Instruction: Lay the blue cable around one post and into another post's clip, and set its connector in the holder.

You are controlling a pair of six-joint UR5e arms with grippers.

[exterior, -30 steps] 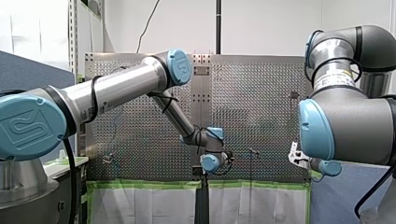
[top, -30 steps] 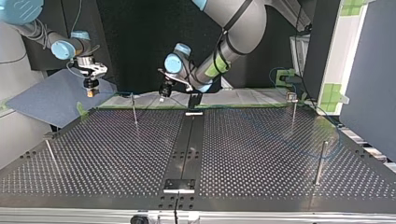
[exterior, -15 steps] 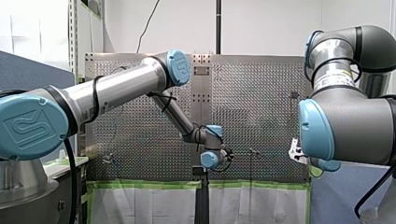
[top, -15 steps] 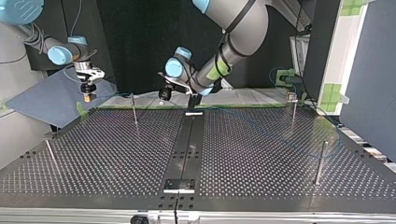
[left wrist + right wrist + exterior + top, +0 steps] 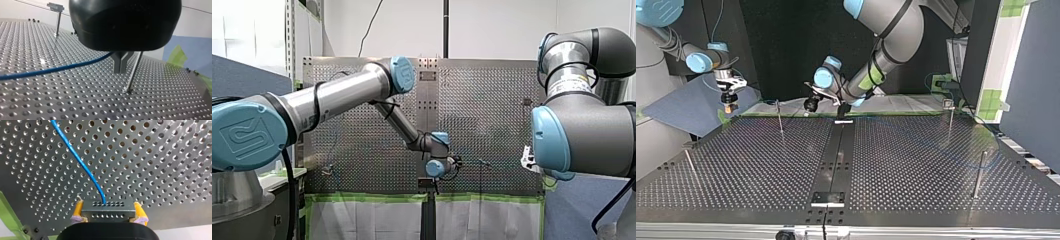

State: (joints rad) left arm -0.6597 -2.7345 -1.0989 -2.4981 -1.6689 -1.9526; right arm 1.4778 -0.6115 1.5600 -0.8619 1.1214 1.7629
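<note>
My left arm: forearm slanting down to the table edge nearest the arms, left gripper [image 5: 121,71] with metal fingers pressed together on the blue cable [image 5: 62,68], just beside a thin post [image 5: 133,71]. My right arm: wrist pointing down at the top view's left, right gripper [image 5: 108,208] with yellow pads pinching the grey connector [image 5: 110,213], from which the cable runs out. Obscured: the left gripper's black body covers its finger roots, and the cable is barely traceable in the top view; surface: perforated metal table [image 5: 916,165], green tape [image 5: 786,114] along the arms' edge, dark backdrop, blue-grey panel [image 5: 686,107] alongside.
</note>
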